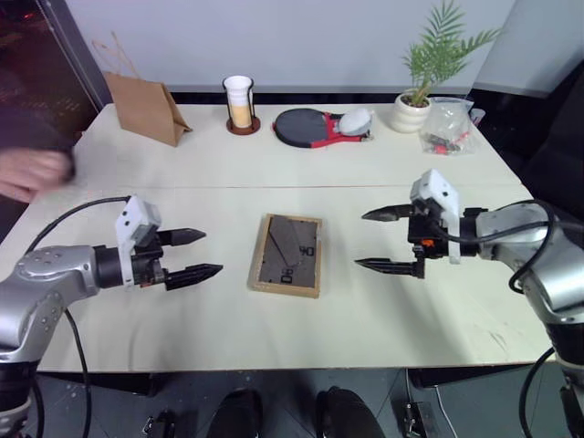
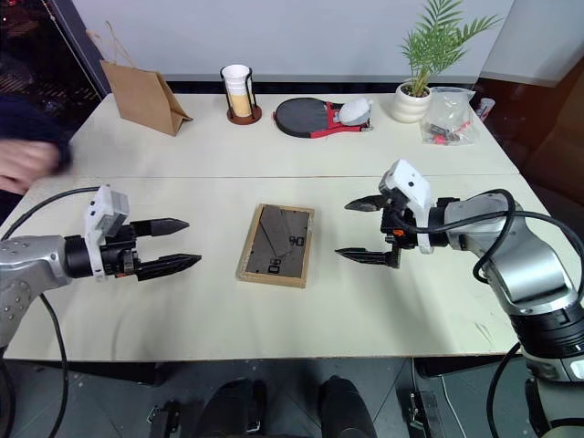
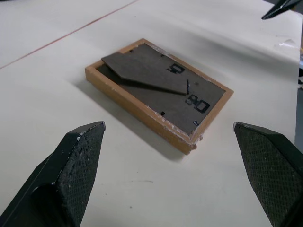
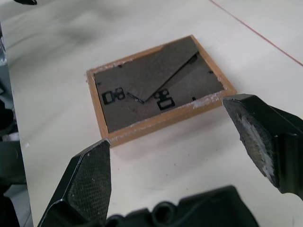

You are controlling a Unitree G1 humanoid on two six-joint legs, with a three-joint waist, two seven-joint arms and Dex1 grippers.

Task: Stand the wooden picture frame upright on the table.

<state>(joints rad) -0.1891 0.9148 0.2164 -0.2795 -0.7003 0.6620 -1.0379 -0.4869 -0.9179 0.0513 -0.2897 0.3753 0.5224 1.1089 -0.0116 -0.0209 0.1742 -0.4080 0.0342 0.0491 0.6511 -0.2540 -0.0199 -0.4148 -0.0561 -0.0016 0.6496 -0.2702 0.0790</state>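
Wooden picture frame [image 1: 287,255] flat, face-down on table [image 1: 365,173] btwn both open jaws.

The small light-wood picture frame [image 1: 287,255] lies flat, back up, mid-way along the pale cream table's [image 1: 365,328] near half, bare tabletop all round it. The brown paper bag [image 1: 146,108], cup holder [image 1: 240,105], black paddle [image 1: 310,127] and potted plant [image 1: 422,82] line the far edge, well apart.

Behind the far edge we see a pale grey-white wall [image 1: 301,41] with a dark strip along its foot. A dark, reddish-lit panel [image 1: 36,55] stands at the left, and the floor [image 1: 474,406] below the near edge is dark grey.
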